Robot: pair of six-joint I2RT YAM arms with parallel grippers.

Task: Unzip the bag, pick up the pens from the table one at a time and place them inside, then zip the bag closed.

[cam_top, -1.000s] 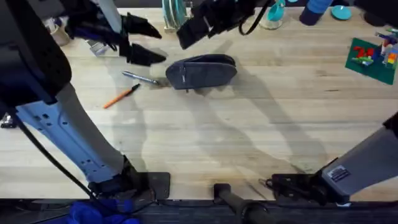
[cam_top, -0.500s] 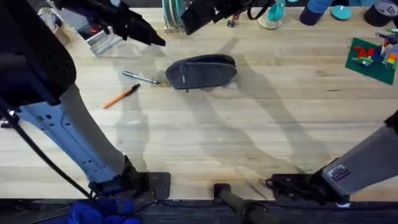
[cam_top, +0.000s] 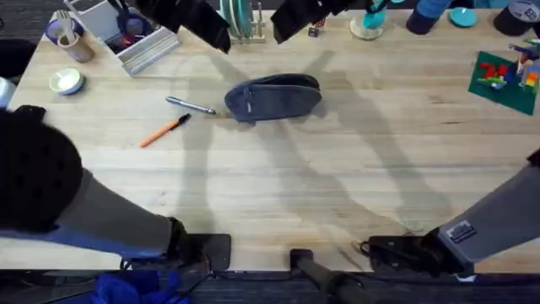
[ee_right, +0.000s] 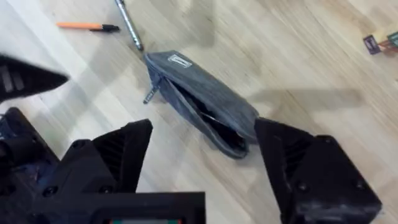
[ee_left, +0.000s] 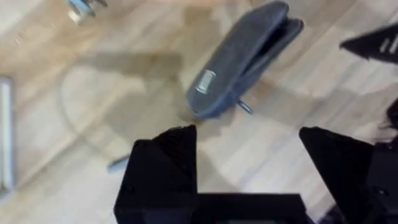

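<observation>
Both arms have lifted toward the table's (cam_top: 337, 194) far edge since a second ago. Left gripper (ee_left: 249, 155) and right gripper (ee_right: 205, 149) hover with jaws wide, holding nothing. Blue-grey pouch (cam_top: 274, 97) sits mid-table; right wrist view shows its zip gaping. Silvery pen (cam_top: 190, 105) tip is just beside the pouch, orange pen (cam_top: 164, 130) near it.

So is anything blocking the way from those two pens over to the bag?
Nothing visible. The orange pen and silver pen lie on bare table just beside the bag, whose zip gapes open.
</observation>
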